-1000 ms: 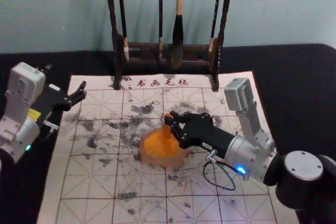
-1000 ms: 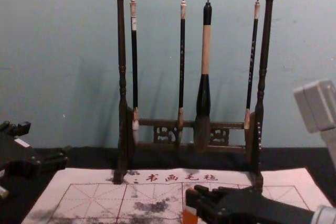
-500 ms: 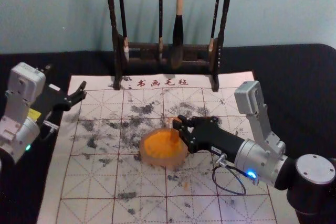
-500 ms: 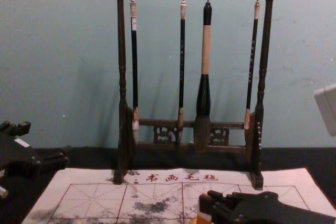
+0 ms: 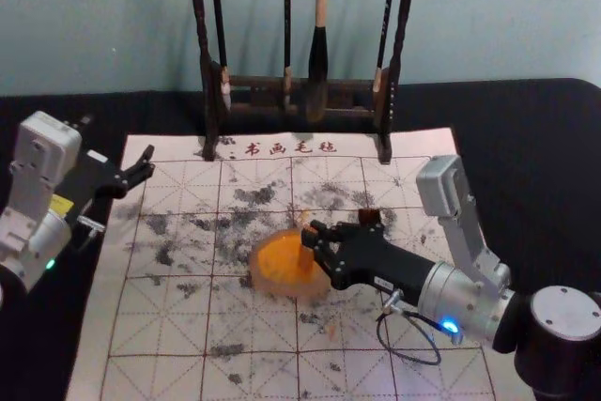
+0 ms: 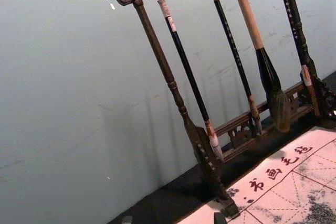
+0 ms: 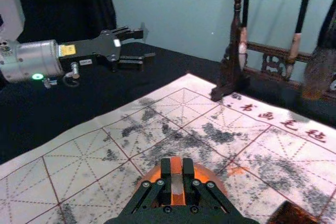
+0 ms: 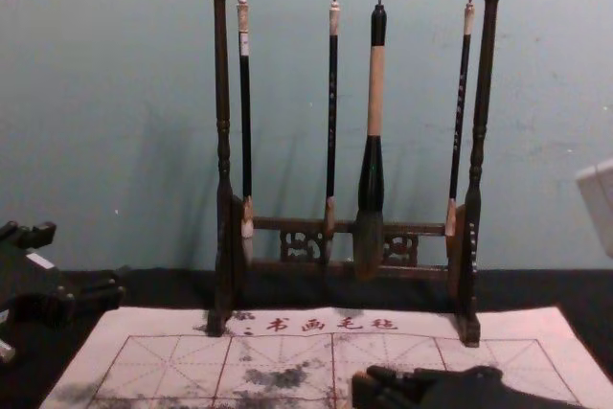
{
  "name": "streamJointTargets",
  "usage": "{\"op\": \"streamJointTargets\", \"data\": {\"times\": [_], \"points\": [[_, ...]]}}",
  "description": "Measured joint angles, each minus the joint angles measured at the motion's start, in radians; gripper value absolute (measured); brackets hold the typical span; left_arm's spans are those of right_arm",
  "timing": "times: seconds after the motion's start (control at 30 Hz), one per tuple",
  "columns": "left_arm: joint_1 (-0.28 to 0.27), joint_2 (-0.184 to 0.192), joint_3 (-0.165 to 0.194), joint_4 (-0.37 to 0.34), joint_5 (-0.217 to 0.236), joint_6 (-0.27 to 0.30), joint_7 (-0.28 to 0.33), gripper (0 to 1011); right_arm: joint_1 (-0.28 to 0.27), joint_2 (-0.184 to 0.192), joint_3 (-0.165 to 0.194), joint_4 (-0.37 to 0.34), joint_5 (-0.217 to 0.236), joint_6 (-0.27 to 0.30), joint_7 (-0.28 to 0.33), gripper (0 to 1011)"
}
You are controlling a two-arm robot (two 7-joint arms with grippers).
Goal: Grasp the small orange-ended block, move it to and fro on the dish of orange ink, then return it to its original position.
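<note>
In the head view my right gripper (image 5: 314, 239) is shut on the small orange-ended block (image 5: 306, 256), which stands roughly upright over the right part of the orange ink dish (image 5: 267, 283). Whether its lower end touches the ink cannot be told. The right wrist view has the block (image 7: 177, 184) pinched between both fingers of the right gripper (image 7: 177, 178), with the dish (image 7: 206, 174) behind and below. Parked at the left, my left gripper (image 5: 141, 171) stands open and holds nothing; its fingertips (image 6: 173, 219) edge into the left wrist view.
A dark reddish-brown block (image 5: 369, 217) sits just behind the right gripper, and near the corner of the right wrist view (image 7: 294, 214). The brush rack (image 5: 254, 84) with several hanging brushes stands at the back of the ink-stained gridded mat (image 5: 188, 326).
Holding the block, my right gripper first shifted right over the dish, then came slightly back left and nearer. It sits lower in the chest view. The left arm has stayed still.
</note>
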Motion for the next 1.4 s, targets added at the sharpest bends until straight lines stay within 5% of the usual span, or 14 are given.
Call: {"op": "streamJointTargets", "data": {"times": [0.77,1.4], "points": [[0.0,0.0,0.0,0.0,0.0,0.0,0.0,1001,0.049,-0.055,-0.047,0.05,-0.015,-0.001,-0.011,126],[0.0,0.0,0.0,0.0,0.0,0.0,0.0,1001,0.082,-0.087,-0.018,0.105,-0.034,-0.013,-0.044,126]]}}
